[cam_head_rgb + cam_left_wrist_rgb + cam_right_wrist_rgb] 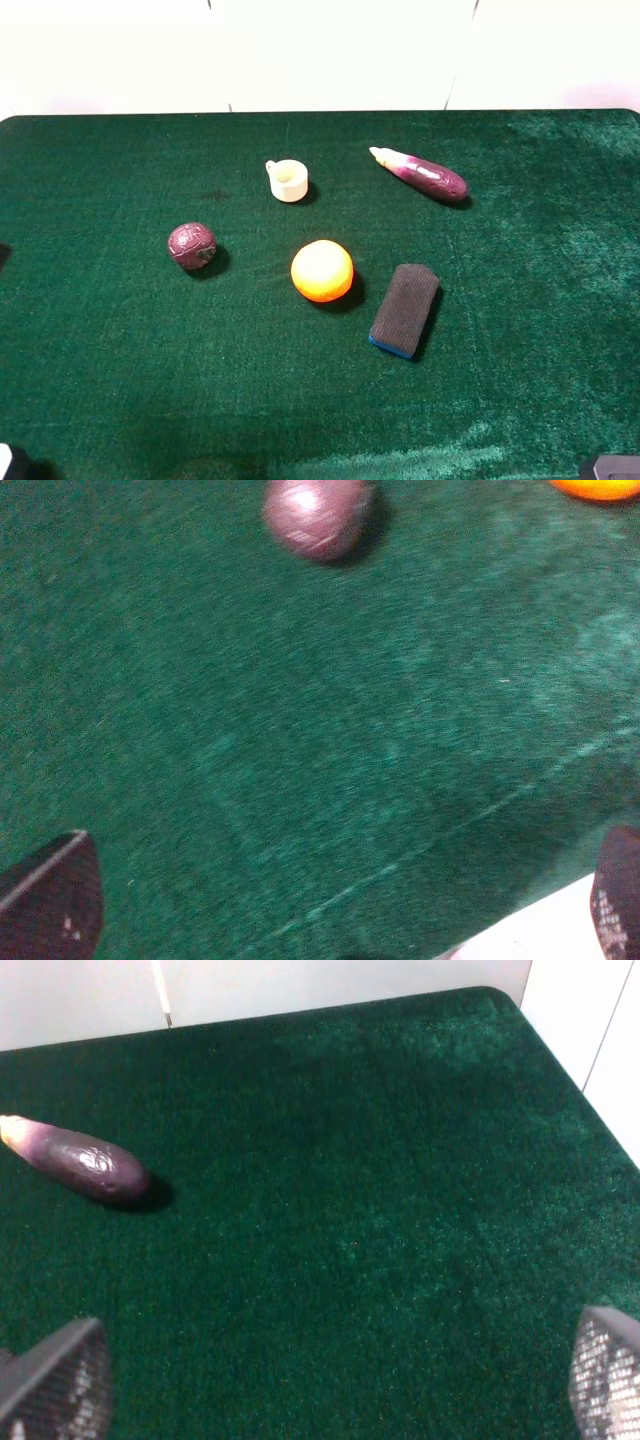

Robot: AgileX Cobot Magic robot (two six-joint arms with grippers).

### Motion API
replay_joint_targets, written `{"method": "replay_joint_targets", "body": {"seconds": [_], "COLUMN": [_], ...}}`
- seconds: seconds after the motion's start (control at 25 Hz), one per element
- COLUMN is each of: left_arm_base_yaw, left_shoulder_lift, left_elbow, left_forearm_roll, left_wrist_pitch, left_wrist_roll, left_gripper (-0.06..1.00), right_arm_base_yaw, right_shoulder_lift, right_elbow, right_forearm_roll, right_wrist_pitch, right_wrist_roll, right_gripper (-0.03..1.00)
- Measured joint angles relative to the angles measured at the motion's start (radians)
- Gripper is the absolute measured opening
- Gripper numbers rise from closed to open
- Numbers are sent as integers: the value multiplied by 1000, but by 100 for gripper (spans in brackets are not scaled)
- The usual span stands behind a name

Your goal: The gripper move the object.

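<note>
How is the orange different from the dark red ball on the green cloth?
The orange is bright and smooth; the dark red ball is dull with a patterned surface. The orange looks larger than the ball. The orange lies close to the felt-topped block; the ball lies apart, further left. Both are round and rest free on the green cloth.

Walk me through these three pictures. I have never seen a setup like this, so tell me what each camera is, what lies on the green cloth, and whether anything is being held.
This is a two-armed robot. The wide picture looks down from a high camera; the other two come from cameras on each arm's wrist.

On the green table lie a dark red ball, a small cream cup, an orange, a purple eggplant and an eraser block, grey felt over a blue base.

The left gripper and right gripper show only spread fingers at the picture edges. Both are open, holding nothing.
</note>
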Motion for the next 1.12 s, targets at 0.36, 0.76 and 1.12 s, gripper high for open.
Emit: {"method": "replay_joint_targets", "body": {"seconds": [0.36,0.76,1.12], "left_arm_base_yaw": [341,605,772], "left_shoulder_lift": [-206,-473,-626], "left_elbow": [113,311,313], "left_forearm_roll": [-55,-134,-188], "left_wrist_pitch": [-2,-95,-99], "left_wrist_roll": [160,201,320], "left_gripper": [99,99,99], "right_arm_base_yaw": [0,0,0], "right_shoulder_lift": [0,0,0], "right_elbow": [0,0,0], "right_forearm_roll": [0,0,0], "right_wrist_pitch": [0,0,0], "right_wrist_roll": [0,0,0], "right_gripper": [70,70,70]}}
